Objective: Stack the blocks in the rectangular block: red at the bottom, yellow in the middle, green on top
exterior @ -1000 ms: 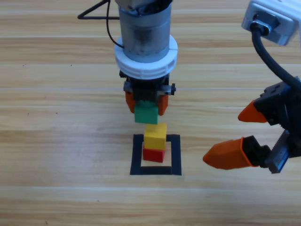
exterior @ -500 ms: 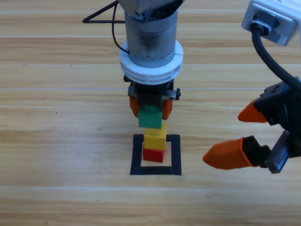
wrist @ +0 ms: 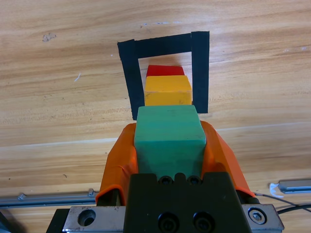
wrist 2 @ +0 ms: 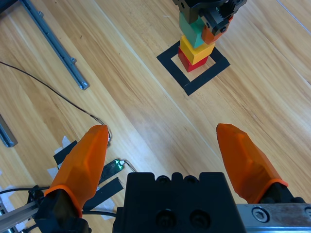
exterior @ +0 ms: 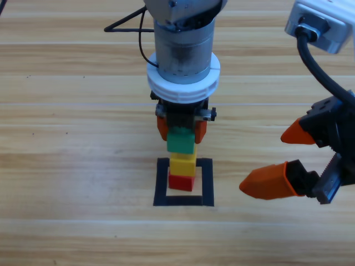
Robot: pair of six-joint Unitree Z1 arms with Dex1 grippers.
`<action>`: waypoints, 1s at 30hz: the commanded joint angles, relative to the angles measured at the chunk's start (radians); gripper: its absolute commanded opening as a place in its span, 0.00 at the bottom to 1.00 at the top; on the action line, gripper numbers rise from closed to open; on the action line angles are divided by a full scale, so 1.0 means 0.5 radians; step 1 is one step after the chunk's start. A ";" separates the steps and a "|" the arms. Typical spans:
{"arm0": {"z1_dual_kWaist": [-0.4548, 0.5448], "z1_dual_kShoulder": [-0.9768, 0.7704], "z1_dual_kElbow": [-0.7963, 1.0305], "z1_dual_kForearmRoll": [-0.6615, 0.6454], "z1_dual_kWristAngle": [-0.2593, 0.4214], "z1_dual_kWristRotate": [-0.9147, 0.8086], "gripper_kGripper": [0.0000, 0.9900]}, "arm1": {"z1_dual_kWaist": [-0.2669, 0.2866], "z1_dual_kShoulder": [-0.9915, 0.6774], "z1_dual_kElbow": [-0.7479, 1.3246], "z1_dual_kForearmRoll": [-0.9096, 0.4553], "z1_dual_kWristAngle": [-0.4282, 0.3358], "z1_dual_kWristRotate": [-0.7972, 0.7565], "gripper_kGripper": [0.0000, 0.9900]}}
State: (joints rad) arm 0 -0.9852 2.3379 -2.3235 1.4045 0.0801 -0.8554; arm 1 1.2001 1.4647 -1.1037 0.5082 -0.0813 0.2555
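Left gripper (exterior: 181, 126) at the middle of the wooden table (exterior: 66, 166), pointing straight down, jaws clamped on the sides of the green cube (exterior: 181, 141). Held directly above the yellow cube (exterior: 182, 164), seemingly touching or just over its top; contact not clear. Yellow resting on the red cube (exterior: 181, 182), red standing inside the black tape square (exterior: 162, 183), nearer its left side. Farther right, right gripper (exterior: 288, 160) idle near the edge, jaws spread wide, holding nothing.
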 commanded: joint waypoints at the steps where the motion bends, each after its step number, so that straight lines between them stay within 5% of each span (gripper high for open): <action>1: -0.045 0.107 -0.004 0.014 -0.016 0.008 0.00 | 0.054 0.010 0.060 0.027 -0.040 0.017 1.00; 30: -0.042 0.153 -0.007 0.007 -0.028 0.005 0.00 | 0.054 0.010 0.066 0.027 -0.040 0.017 1.00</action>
State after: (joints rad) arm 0 -0.9852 2.3635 -2.3235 1.4044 0.0747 -0.8554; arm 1 1.2001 1.4647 -1.1026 0.5082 -0.0813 0.2555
